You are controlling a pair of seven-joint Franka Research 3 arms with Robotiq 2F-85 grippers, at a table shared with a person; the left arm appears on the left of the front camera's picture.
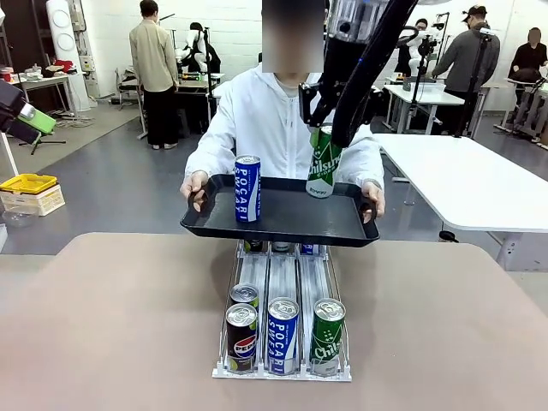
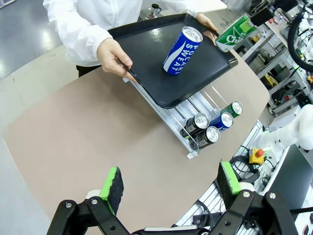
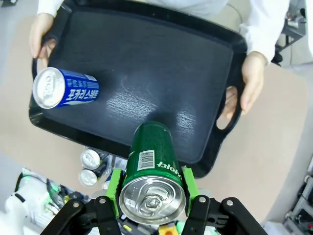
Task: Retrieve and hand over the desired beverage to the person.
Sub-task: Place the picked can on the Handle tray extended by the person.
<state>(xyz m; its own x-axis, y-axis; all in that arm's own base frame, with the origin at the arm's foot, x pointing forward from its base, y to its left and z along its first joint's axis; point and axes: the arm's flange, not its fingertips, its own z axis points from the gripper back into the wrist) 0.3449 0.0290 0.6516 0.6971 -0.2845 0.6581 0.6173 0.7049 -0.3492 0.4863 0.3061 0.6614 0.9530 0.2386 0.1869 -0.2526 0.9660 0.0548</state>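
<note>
The person (image 1: 274,120) in a white hooded jacket holds a black tray (image 1: 342,224) with both hands over the can rack. A blue Pocari Sweat can (image 1: 247,188) stands upright on the tray's left part. My right gripper (image 3: 151,193) is shut on a green Chilsung can (image 3: 152,171), which hangs just above the tray's right part (image 1: 324,163). High over the near table, my left gripper (image 2: 171,183) stands open with nothing between its fingers.
A clear rack (image 1: 282,330) on the tan table holds a Pepsi can (image 1: 241,338), a Pocari can (image 1: 282,336), a green can (image 1: 327,336) and one more behind. White tables stand at the right, other people far behind.
</note>
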